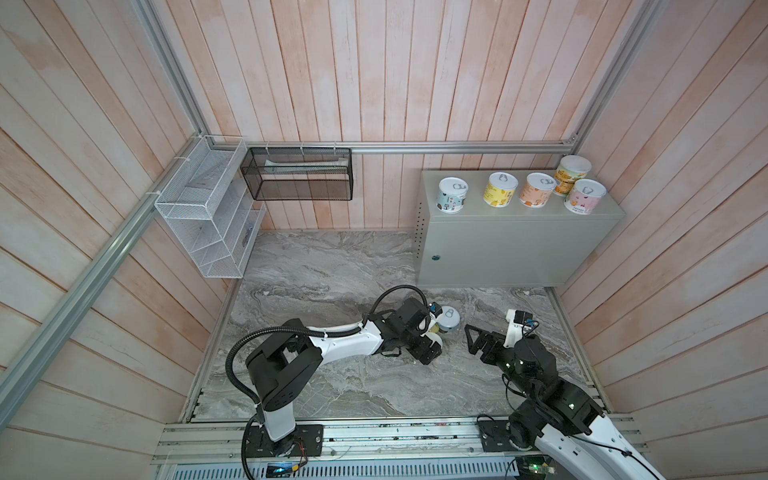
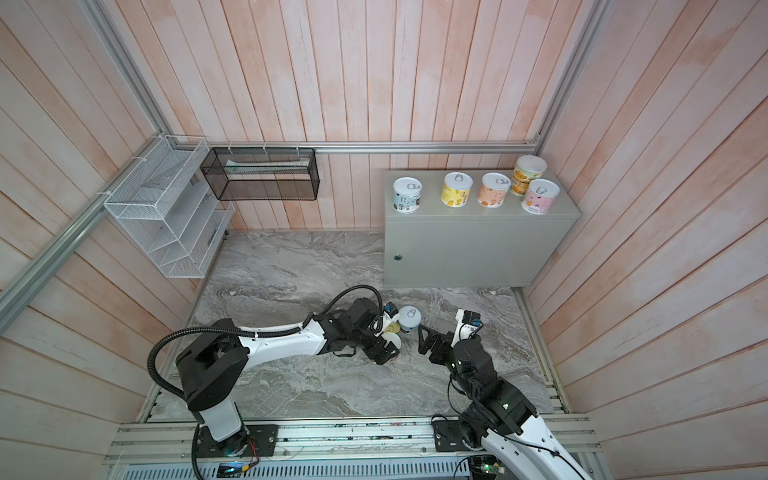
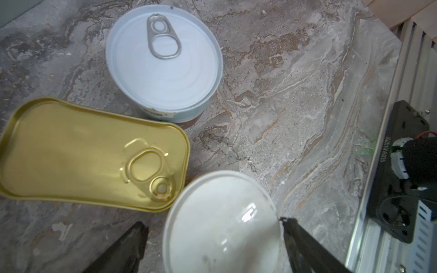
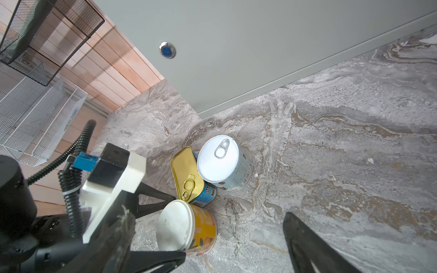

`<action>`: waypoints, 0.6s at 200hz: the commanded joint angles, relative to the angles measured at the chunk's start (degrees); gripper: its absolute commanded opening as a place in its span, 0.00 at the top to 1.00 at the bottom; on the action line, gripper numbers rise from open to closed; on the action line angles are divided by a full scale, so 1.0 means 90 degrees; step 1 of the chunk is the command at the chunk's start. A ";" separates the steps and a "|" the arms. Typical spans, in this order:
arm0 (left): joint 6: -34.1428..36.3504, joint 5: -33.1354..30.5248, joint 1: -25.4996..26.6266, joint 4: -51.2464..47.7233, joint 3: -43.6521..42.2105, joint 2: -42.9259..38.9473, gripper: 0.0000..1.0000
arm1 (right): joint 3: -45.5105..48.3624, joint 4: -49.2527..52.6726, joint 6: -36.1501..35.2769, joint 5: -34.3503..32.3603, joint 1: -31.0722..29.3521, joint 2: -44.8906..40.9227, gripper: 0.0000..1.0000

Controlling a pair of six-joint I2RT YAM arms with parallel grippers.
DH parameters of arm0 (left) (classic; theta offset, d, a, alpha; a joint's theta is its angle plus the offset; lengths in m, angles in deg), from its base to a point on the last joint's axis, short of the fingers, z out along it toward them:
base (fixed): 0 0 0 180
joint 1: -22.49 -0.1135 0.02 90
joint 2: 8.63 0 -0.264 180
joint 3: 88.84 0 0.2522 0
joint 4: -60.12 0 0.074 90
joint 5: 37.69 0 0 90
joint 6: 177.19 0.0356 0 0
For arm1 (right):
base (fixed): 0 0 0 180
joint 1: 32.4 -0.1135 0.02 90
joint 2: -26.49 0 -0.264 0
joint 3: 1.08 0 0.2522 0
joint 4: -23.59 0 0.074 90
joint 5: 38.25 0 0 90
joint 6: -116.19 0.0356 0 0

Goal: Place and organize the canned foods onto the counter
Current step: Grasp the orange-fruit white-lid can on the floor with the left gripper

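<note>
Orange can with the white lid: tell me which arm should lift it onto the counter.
Left. The left end effector straddles the orange can, one finger at the lid rim; the right end effector hangs open, apart from it.

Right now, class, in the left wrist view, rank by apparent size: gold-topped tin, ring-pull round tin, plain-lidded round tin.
1. gold-topped tin.
2. ring-pull round tin and plain-lidded round tin: look alike; unranked, since the plain-lidded one seems nearer and is cut off by the picture's edge.
</note>
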 commanded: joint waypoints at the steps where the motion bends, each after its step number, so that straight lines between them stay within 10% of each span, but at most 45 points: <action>1: 0.0158 -0.0245 0.0109 -0.0218 0.0275 0.0231 0.10 | 0.0063 0.0106 -0.0056 -0.0088 0.0057 0.0030 0.02; 50: 0.0095 -0.0342 0.0106 -0.0248 0.0332 0.0335 0.41 | 0.0051 0.0094 -0.0134 -0.0001 0.0148 0.0059 0.02; 120: 0.0058 0.0033 -0.0053 -0.0794 0.0463 -0.0466 0.49 | 0.0213 -0.0599 -0.0768 0.1004 0.0177 0.0279 0.02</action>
